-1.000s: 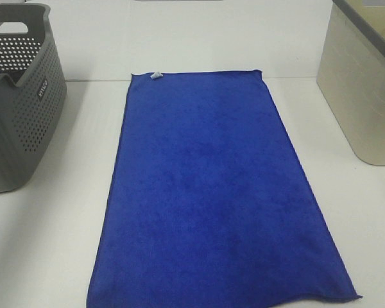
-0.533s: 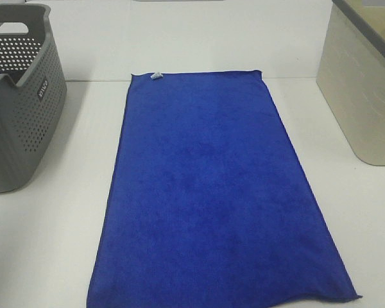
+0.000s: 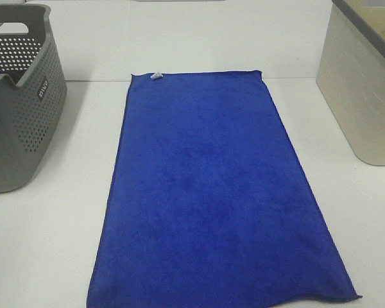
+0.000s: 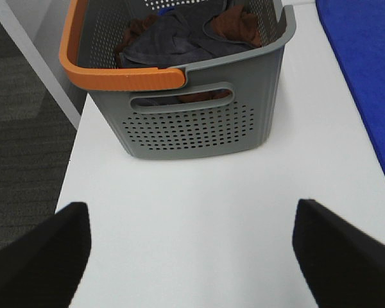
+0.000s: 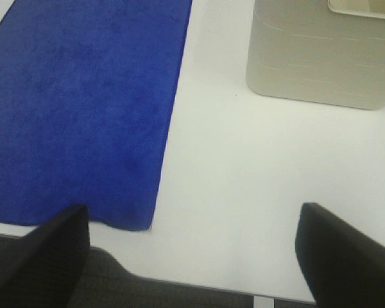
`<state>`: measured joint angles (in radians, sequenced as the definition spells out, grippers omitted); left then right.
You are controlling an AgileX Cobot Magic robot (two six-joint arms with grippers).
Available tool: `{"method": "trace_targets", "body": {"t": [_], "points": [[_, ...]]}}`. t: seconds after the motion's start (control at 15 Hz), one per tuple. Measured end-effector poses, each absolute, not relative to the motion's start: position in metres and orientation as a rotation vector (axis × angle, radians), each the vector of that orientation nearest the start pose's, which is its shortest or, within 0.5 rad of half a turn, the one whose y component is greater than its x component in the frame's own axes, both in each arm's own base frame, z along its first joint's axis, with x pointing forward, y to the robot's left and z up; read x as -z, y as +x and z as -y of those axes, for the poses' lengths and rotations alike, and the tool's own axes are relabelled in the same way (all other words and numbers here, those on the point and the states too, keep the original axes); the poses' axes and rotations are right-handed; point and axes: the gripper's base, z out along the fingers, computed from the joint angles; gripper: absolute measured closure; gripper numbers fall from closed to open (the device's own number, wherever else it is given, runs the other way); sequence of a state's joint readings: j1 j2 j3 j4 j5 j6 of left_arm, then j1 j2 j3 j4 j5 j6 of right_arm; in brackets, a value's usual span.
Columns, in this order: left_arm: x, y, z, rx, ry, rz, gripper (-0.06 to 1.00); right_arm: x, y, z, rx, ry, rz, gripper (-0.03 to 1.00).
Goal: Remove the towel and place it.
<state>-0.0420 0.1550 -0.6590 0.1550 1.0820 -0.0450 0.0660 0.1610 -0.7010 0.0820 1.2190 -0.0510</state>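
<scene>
A small dark label with pale lettering sits on the side of the grey basket point(image 3: 19, 102), too small to read. The towel point(image 3: 212, 192) is a long royal-blue plush rectangle with stitched edges, spread flat on the white worktop point(image 3: 58, 244) in the middle of the scene, its far edge by the back wall and its near edge at the worktop's front. A little whitish tag point(image 3: 156, 76) lies at its far left corner. The perforated grey basket stands to the left, apart from the towel, with an orange handle point(image 4: 115, 77) and dark and brown cloths point(image 4: 179, 35) heaped inside. A cream bin point(image 3: 362, 90) stands to the right, also clear of the towel. The left gripper point(image 4: 192, 250) hangs over bare worktop near the basket, fingers point(image 4: 38, 263) spread wide and empty. The right gripper point(image 5: 192, 250) hangs by the towel's near right corner, fingers point(image 5: 346, 256) likewise wide apart, holding nothing.
</scene>
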Motion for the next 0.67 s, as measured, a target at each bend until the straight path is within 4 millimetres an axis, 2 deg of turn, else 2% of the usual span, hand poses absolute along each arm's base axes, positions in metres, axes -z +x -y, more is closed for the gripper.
{"method": "trace_targets", "body": {"t": [0.07,0.13,0.33,0.47,0.67], "points": [[-0.313,-0.019,-0.012,-0.138,0.022,-1.987,0.14,-0.309,-0.023,-0.006,-0.091,-0.167,-2.089,0.12],[-0.309,-0.027,-0.011,-0.123,0.033,-1.982,0.14,-0.301,-0.027,-0.005,-0.085,-0.177,-2.074,0.12],[-0.288,-0.016,-0.004,-0.039,0.075,-2.049,0.14,-0.273,-0.017,-0.006,-0.066,-0.225,-2.156,0.12],[-0.280,-0.010,0.000,-0.005,0.106,-2.058,0.14,-0.265,-0.014,-0.007,-0.069,-0.254,-2.181,0.12],[-0.281,-0.009,0.001,-0.004,0.114,-2.039,0.14,-0.262,-0.006,-0.010,-0.094,-0.248,-2.130,0.12]]}}
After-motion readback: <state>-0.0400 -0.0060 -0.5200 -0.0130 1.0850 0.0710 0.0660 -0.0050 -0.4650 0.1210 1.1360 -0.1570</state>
